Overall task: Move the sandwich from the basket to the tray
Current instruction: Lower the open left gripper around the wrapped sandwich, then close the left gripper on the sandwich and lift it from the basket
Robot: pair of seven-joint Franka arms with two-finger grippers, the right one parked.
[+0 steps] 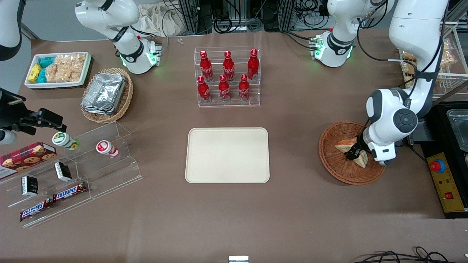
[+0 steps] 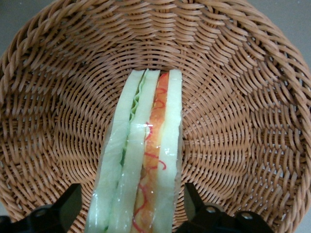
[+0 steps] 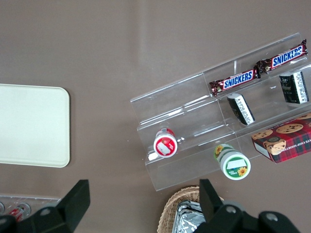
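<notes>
Toward the working arm's end of the tabletop (image 1: 292, 204), front view: your gripper (image 1: 355, 152) is down inside the basket (image 1: 331, 160), at the sandwich (image 1: 345, 146) lying in it. Tray (image 1: 227, 155) sits well apart, mid-tabletop, nearer the camera than the rack of red bottles (image 1: 227, 76).

Left wrist view: fingers (image 2: 65, 208) spread, one either side of the sandwich (image 2: 141, 160), not pinching it; the wedge rests on edge on the basket (image 2: 243, 121) weave.

Right wrist view: tray (image 3: 31, 125) corner, snack shelf (image 3: 214, 116).

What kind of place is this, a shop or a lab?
Likely a robotics lab staged as a snack counter: cola bottles on a clear rack, Snickers bars on acrylic steps, cables along the table. The gripper is down in the basket, open around the sandwich.
</notes>
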